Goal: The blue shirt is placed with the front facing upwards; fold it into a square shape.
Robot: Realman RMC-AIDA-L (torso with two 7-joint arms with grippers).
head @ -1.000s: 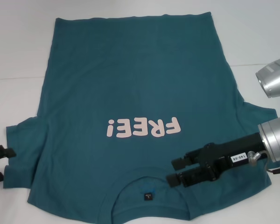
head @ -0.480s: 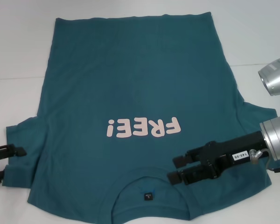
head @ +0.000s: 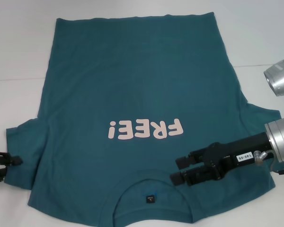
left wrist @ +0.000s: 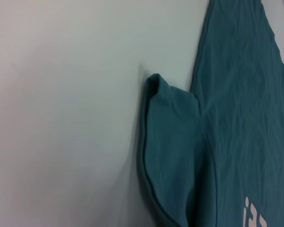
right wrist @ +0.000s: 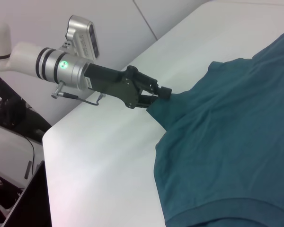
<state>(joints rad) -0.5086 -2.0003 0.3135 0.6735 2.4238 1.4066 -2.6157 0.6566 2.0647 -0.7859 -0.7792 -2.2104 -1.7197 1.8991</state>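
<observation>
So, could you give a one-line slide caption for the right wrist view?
Left gripper closing on the sleeve edge of the blue shirt on the white table.

The blue shirt (head: 137, 94) carries pale pink "FREE!" lettering (head: 146, 129) on the chest, upside down in the head view. A white sticker (head: 242, 157) on the right gripper's body reads "140-06". The collar label's print is too small to read.

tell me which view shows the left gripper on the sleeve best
The right wrist view: the left gripper shows whole there, fingers closing on the blue shirt sleeve edge. The head view catches only its tips at the frame edge; the left wrist view shows the sleeve alone.
</observation>
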